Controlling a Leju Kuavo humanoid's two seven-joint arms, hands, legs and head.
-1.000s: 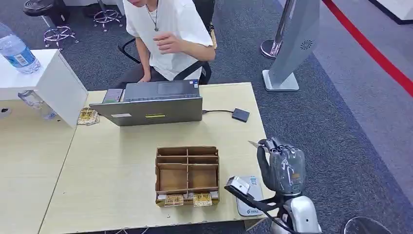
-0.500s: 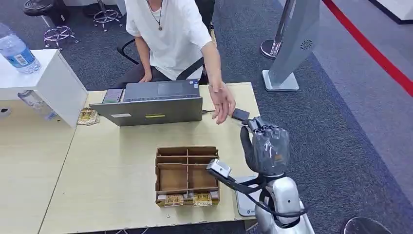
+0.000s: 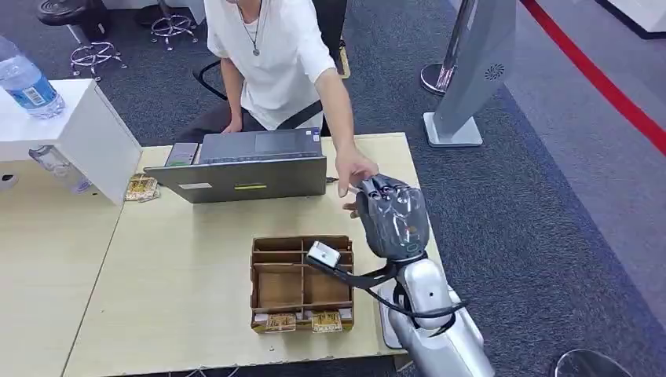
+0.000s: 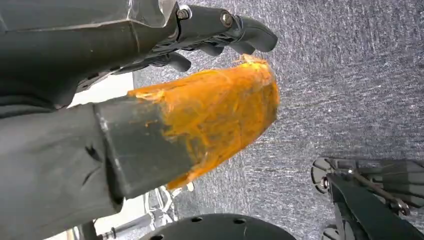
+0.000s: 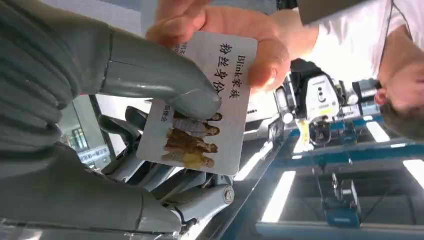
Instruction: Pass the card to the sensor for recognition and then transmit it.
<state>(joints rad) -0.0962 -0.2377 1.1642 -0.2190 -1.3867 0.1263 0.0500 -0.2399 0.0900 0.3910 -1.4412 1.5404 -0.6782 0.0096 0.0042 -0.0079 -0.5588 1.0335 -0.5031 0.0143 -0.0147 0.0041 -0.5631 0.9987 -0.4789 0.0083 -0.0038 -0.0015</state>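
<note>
The right hand point(image 3: 393, 216) is raised at centre right of the head view, well above the table, to the right of and beyond the cardboard divider box point(image 3: 302, 281). It pinches a white card point(image 5: 202, 107) between its thick grey thumb point(image 5: 165, 82) and the darker fingers point(image 5: 150, 175) behind it. The card carries black Chinese characters and a small printed picture of a group of people. A person's hand point(image 5: 225, 35) grips the card's other end, thumb on the printed face, so both hold the card at once. In the head view that person's hand point(image 3: 355, 170) touches the top of the robot's fingers, the arm reaching down from a person in a white T-shirt point(image 3: 271, 47) seated at the upper centre of the frame.

Left of the hands, an open grey laptop point(image 3: 247, 169) stands on the pale wooden worktop point(image 3: 181, 267). A white card reader point(image 3: 386, 314) lies at the lower right edge of the worktop, partly behind the robot's arm. A water bottle point(image 3: 23, 78) stands at the upper left.

The left hand point(image 4: 150, 125) hangs over grey carpet, its thumb tip wrapped in orange tape, fingers loosely curled, holding nothing.
</note>
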